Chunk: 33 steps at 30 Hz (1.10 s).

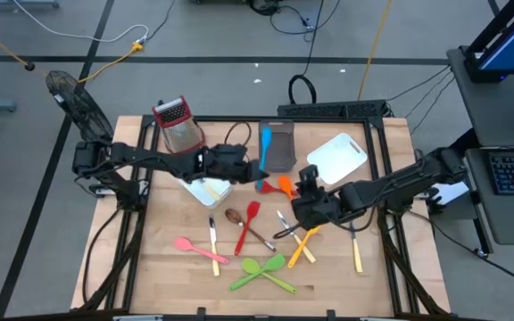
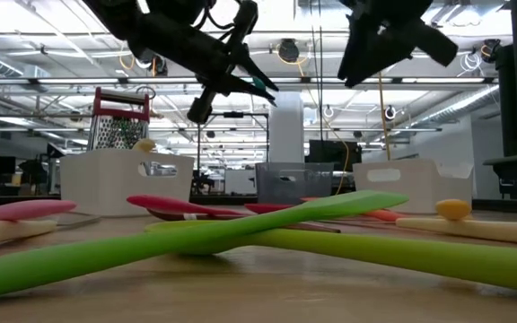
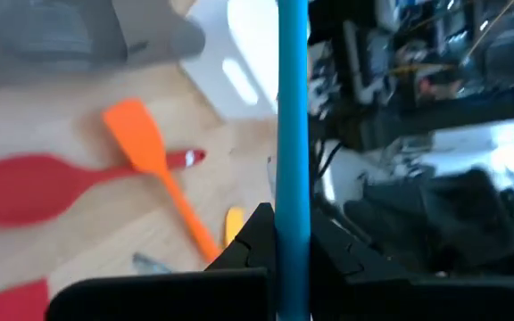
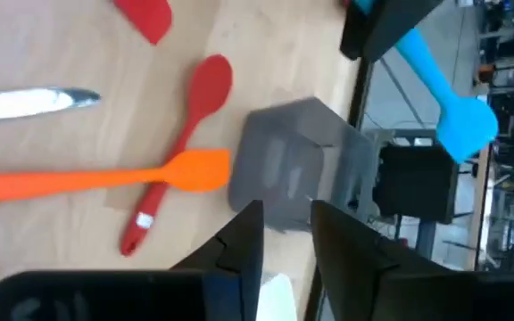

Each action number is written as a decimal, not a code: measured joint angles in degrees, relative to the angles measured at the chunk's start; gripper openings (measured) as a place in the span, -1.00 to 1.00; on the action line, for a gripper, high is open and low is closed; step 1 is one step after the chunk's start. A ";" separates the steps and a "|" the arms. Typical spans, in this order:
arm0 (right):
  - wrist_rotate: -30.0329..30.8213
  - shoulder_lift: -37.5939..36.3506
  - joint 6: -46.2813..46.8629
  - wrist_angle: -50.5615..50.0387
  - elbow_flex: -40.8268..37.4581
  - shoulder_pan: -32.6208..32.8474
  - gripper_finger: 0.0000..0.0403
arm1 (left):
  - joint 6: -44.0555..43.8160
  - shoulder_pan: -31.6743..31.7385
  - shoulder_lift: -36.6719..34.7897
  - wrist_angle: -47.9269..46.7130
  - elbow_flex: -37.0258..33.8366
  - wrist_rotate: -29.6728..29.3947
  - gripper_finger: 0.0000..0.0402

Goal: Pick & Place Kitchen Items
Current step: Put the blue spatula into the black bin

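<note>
Green spatulas (image 1: 261, 272): lying crossed at the bench (image 1: 150, 267) near edge.
Right claw (image 1: 303, 189): hovering empty, fingers parted, beside the orange spatula (image 1: 286, 185).
Left claw (image 1: 259, 171): clamping the blue spatula (image 1: 265, 143) over the dark grey bin (image 1: 279, 147).

The table (image 1: 159, 267) is pale, matt wood. The green spatulas (image 2: 240, 235) look like smooth plastic. The grater (image 1: 178, 127) is shiny metal.

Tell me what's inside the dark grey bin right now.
From above, the dark grey bin looks bare inside. The blue spatula, gripped by the left gripper, hangs over its left edge and hides that side of the floor, so anything lying there cannot be seen.
</note>
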 joint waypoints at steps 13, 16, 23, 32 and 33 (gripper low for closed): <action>-2.98 -16.20 2.43 3.22 -5.88 -3.16 -0.98 | -9.82 4.97 4.93 9.63 0.22 2.54 -0.91; -3.01 -20.19 0.44 6.45 -9.26 -3.73 -0.97 | -13.70 5.12 7.04 11.63 0.01 2.95 -0.91; -3.16 -26.98 -5.52 10.85 -16.48 -5.16 -0.99 | -21.98 5.54 11.20 14.36 1.71 2.85 -0.91; -3.19 -33.34 -11.41 14.64 -23.23 -6.43 -1.00 | -27.03 7.71 17.99 6.88 12.60 7.40 -0.91; -3.19 -34.05 -11.46 14.58 -23.67 -6.43 -1.00 | -27.06 7.96 18.81 6.89 14.07 8.10 -0.91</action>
